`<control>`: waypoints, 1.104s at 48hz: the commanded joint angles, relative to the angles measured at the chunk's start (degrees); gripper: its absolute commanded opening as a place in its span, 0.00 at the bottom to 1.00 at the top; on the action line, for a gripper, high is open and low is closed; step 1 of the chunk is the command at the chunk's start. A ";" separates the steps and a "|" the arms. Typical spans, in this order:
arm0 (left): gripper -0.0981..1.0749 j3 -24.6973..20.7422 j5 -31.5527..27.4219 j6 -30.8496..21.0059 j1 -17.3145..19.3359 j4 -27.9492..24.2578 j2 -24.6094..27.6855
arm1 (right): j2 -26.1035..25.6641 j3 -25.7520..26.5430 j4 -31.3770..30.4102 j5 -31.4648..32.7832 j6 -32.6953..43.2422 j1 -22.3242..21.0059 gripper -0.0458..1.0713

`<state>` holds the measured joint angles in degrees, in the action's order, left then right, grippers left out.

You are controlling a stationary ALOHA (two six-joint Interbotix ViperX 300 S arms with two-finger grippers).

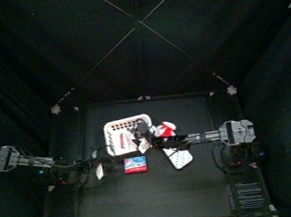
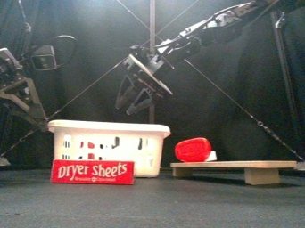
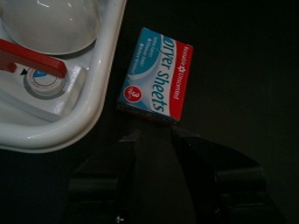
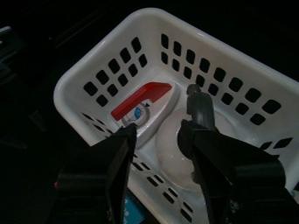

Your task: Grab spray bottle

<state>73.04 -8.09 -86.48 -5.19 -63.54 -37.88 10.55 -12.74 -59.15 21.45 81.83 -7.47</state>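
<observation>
The iron [image 4: 142, 102] is seen lying inside the white slotted basket [image 4: 222, 79], its red handle turned toward one basket wall and its whitish body stretched across the basket floor. The right gripper [image 4: 162, 112] is held above the basket's open top, released, with the jaws spread wide and nothing between them. The left arm [image 2: 21, 89] is parked off to the basket's side, near the dryer sheets box [image 3: 156, 74] that lies just in front of the basket.

The step in hand is judged to be the descent onto the spray bottle. It is best done with the jaws kept wide and lowered straight down inside the basket, clear of its rim. One jaw should be placed on each side of the bottle, where the grip is likely firmest. The jaws should be closed only once the bottle is straddled, so that it is not pushed against the slotted wall.
</observation>
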 commanded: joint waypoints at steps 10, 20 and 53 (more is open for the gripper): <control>0.72 -0.79 0.09 0.00 0.09 -0.18 0.00 | -5.19 -1.23 -0.18 0.35 -0.18 3.08 0.78; 0.72 -2.99 -0.09 0.09 0.62 -0.44 0.00 | -10.37 -7.38 -1.76 4.13 0.00 7.12 0.78; 0.72 -12.39 -7.03 0.09 3.52 0.44 0.00 | -29.44 -31.20 -15.03 13.71 21.62 9.93 0.78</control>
<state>62.84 -13.36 -86.22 -2.55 -62.93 -37.79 -16.70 -42.36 -74.00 34.63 100.90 3.25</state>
